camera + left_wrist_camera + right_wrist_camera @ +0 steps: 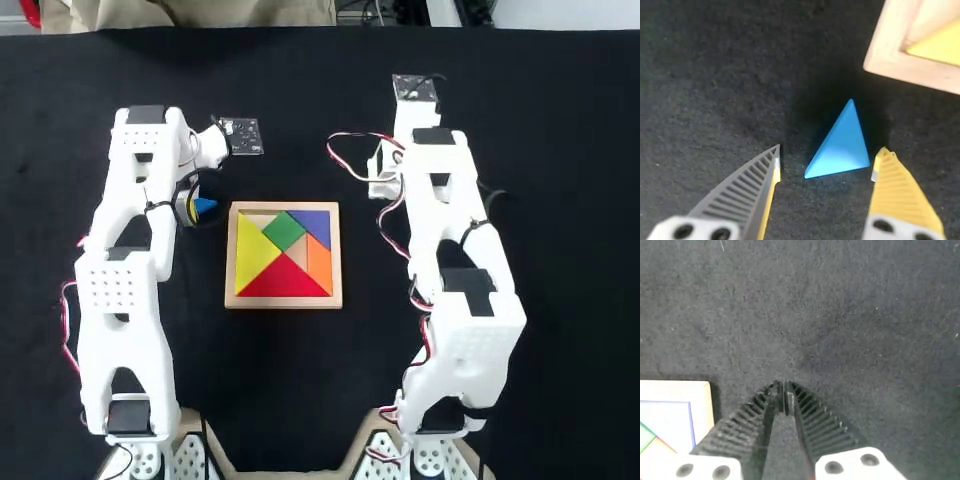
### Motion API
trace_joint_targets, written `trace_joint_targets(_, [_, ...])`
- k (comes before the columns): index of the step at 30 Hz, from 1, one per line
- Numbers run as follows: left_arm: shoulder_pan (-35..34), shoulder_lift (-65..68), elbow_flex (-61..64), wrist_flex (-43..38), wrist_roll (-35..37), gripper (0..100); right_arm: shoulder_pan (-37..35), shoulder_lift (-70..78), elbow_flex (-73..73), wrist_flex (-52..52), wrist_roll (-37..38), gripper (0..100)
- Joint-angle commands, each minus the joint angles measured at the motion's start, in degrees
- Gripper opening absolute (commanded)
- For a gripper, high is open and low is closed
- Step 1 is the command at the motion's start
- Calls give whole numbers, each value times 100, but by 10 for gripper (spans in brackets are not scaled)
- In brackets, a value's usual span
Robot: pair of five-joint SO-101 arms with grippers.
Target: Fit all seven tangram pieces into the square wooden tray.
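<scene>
The square wooden tray lies mid-table holding yellow, red, green, purple and orange pieces, with a bare wooden patch near its centre. A small light-blue triangle rests on the black cloth just left of the tray's top-left corner. In the left wrist view the blue triangle lies flat between the spread fingers of my left gripper, which is open and not touching it; the tray corner is close by. My right gripper is shut on nothing over bare cloth, right of the tray's upper right corner.
Black cloth covers the whole table. Red-and-white cables loop by the right arm, above and right of the tray. A small circuit board juts from the left arm's wrist. Both arm bases stand at the front edge.
</scene>
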State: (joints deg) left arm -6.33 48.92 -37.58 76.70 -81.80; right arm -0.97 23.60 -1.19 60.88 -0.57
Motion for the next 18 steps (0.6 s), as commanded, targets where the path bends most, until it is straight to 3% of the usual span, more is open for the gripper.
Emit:
trace_joint_targets(1, [110,167,-593,211,-325,288,-105,-22,-295,-35,79,11])
trace_joint_targets(5, [110,273,-593,211,-334,270,-105,-22,-295,-35,79,11])
trace_joint_targets(10, [119,281,-611,484,-571,111,-105,-22,-277,-62,79,11])
trace_joint_targets(18, [233,176,-875,905,-607,120,-105,-22,-277,-62,79,11])
